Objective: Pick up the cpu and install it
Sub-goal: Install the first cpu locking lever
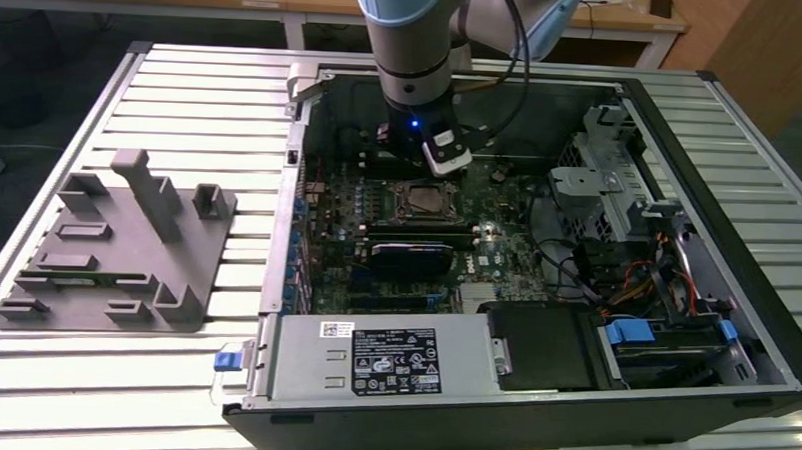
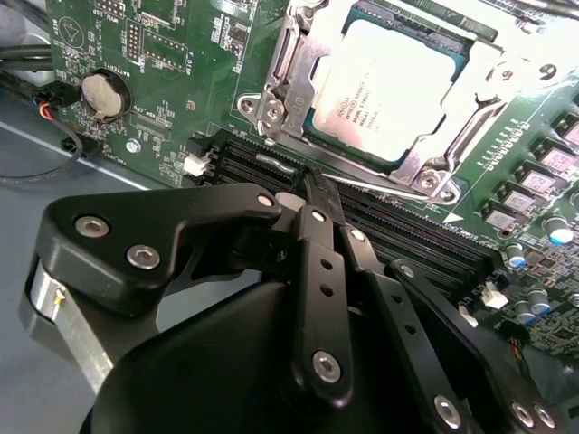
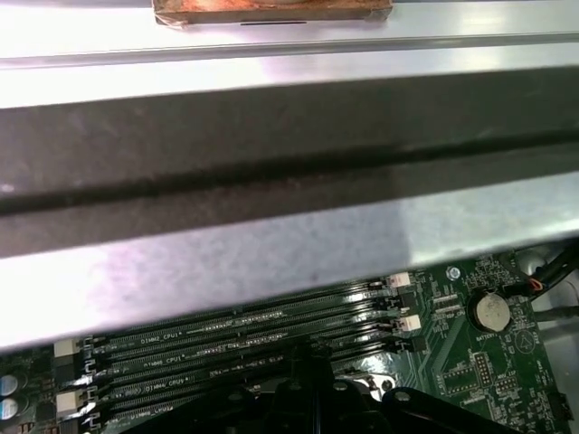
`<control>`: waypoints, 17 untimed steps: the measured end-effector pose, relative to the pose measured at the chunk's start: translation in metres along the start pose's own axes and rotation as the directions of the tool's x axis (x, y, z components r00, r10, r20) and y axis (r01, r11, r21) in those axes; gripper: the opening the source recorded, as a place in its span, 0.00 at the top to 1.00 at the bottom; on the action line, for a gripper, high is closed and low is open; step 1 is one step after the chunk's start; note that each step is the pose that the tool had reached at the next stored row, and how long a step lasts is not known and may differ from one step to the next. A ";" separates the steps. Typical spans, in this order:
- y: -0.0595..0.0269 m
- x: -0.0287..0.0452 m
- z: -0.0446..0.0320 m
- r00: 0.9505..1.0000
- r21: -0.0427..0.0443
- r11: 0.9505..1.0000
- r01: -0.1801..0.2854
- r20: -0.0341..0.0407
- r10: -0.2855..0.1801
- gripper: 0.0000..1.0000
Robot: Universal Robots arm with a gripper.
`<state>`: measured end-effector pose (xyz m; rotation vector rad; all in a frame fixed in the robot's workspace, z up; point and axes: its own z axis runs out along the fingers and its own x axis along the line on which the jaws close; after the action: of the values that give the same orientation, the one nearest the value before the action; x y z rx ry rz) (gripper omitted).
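Ribbed metal bench fills the exterior view, carrying an open computer case right of centre. Inside it, the cpu sits flat in its socket on the green motherboard, at the upper middle of the second wrist view, with the metal frame around its silvery top. The tool hangs just below it in that frame, its black fingers pressed together on nothing, tips over the dark memory slots beside the socket and apart from the chip. In the exterior view the tool stands just above the cpu. A grey fixture block lies at the left.
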<state>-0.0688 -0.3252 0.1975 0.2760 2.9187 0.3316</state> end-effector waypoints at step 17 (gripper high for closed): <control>-0.0010 0.0007 0.0037 1.000 0.005 1.000 0.008 0.027 -0.008 0.89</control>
<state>-0.0688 -0.3252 0.1936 0.2672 2.8937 0.3176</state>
